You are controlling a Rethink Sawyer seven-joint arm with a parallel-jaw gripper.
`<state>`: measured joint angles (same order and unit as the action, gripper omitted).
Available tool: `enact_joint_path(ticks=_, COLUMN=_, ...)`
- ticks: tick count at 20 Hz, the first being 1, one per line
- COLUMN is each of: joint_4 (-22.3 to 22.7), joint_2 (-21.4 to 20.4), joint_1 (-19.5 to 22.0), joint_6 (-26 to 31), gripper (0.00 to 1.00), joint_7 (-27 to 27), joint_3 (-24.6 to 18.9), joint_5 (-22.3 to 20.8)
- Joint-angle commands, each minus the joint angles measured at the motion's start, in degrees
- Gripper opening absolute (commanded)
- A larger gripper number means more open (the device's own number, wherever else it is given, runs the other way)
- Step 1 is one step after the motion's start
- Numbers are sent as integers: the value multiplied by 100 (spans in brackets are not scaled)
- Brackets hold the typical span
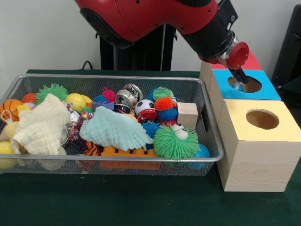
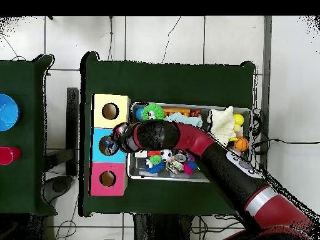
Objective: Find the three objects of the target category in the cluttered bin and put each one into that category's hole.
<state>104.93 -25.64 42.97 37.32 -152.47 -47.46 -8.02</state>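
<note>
The bin [image 1: 117, 77] of silver wire mesh lies on the green table, full of toys and cloths; it also shows in the overhead view [image 2: 206, 178]. The blue-topped wooden box [image 1: 270, 90] stands to its right between the red-topped and yellow-topped boxes. My gripper [image 1: 240, 77] hangs from the red and black arm, right over the blue top's round hole [image 1: 249, 85], its tip reaching into it. The overhead view shows my gripper [image 2: 114, 144] above the blue-topped box [image 2: 100, 153]. Something bluish shows at the tip; I cannot tell what it is.
The yellow-topped box [image 1: 263, 120] stands nearest the camera, the red-topped box [image 1: 252, 61] behind the blue one. In the bin lie a green spiky ball [image 1: 175, 142], a pale green cloth [image 1: 115, 131], a cream cloth [image 1: 42, 125], a soccer ball [image 1: 144, 106] and a wooden block [image 1: 187, 114].
</note>
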Motion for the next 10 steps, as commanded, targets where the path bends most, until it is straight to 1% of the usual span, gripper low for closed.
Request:
enact_joint_path(ticks=1, joint_4=-823, joint_2=181, joint_1=51, joint_6=610, gripper=0, joint_7=1364, joint_3=-18, joint_5=-319)
enact_joint_path(ticks=10, joint_4=-763, joint_2=157, joint_1=36, joint_6=462, gripper=0, joint_7=1232, joint_3=-18, joint_5=-382)
